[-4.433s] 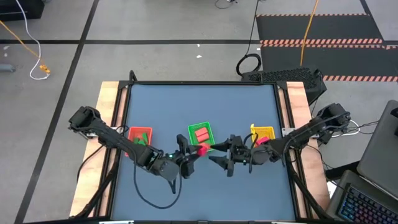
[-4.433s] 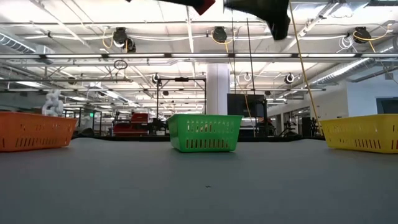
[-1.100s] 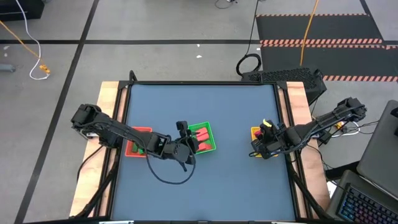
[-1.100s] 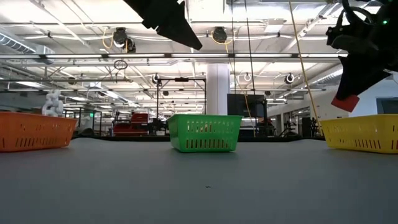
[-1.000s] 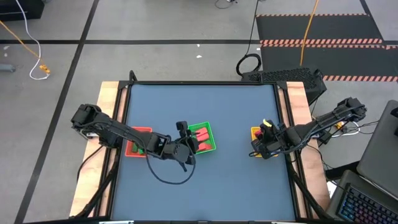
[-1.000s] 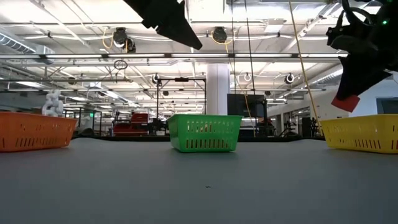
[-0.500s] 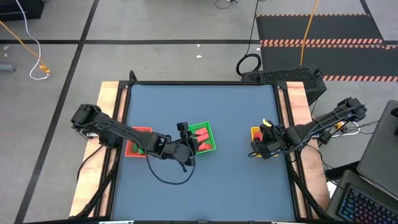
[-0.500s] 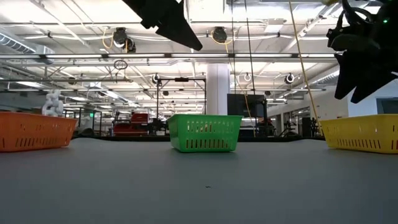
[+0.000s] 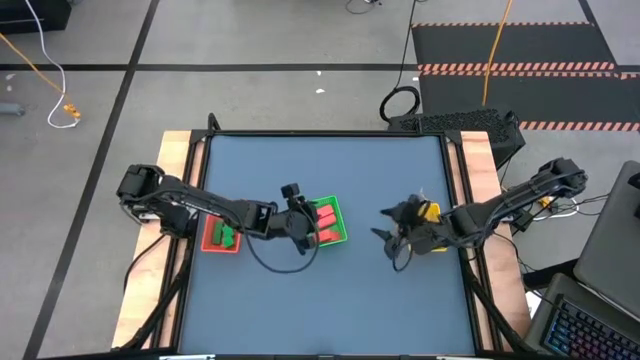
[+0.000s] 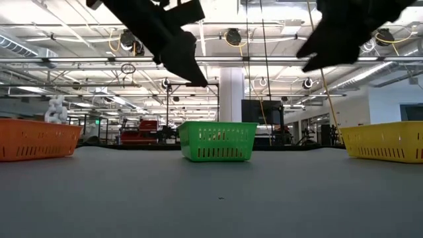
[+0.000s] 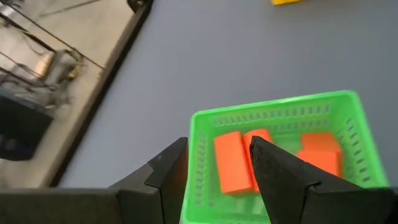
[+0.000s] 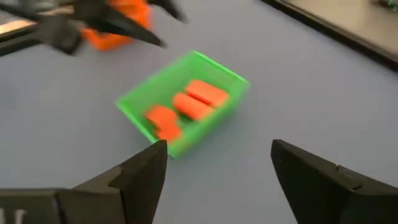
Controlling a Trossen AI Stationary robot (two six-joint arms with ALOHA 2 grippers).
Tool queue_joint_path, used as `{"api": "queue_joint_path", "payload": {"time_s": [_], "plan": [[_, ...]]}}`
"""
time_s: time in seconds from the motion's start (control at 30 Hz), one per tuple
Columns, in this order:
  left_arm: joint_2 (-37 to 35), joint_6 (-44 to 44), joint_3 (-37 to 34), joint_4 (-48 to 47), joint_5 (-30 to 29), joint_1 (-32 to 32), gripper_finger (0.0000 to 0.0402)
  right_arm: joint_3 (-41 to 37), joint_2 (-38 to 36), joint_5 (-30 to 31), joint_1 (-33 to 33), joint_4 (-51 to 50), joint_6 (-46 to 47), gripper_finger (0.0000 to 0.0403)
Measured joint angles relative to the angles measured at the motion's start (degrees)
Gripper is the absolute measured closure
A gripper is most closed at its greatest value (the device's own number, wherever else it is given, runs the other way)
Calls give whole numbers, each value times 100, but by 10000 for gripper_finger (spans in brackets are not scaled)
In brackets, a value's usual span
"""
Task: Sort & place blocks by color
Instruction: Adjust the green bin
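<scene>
Salmon-orange blocks lie on the floor of the green tray at mid-table, also shown in the right wrist view. Green blocks lie in the orange tray at the left. My left gripper hovers open over the green tray's left part, nothing between its fingers. My right gripper hangs open above bare table between the green tray and the yellow tray, which my right arm partly covers.
The three trays stand in a row across the table's middle: orange, green, yellow. The blue mat runs bare toward the near edge. Wooden table borders flank the mat.
My right gripper opened over the yellow tray and let go of a pinkish-red block, which dropped out of sight. It then swung toward the table's left, away from the yellow tray, rising and tipping up. My left gripper moved toward the far edge over the green tray, sinking a little.
</scene>
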Motion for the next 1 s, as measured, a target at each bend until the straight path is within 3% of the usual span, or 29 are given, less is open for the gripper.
{"api": "queue_joint_path", "payload": {"time_s": [0.13,0.47,0.6,0.73,0.83,1.0], "plan": [[0,-127,-135,295,268,76,227,0,538,-387,-202,1164,-956,130],[0,-168,-154,178,233,86,227,-2,2007,-230,-1207,1631,-354,157],[0,-276,-154,-357,163,84,227,-4,2463,-432,-1409,2447,-579,166],[0,-688,-156,-1119,-293,86,227,-3,2708,-490,-1572,2875,-812,172],[0,-1037,-156,-1545,-548,113,227,-1,2750,-153,-1716,2770,-813,177],[0,-1620,-156,-1757,-456,197,227,-2,2750,54,-1919,2624,-654,188]]}}
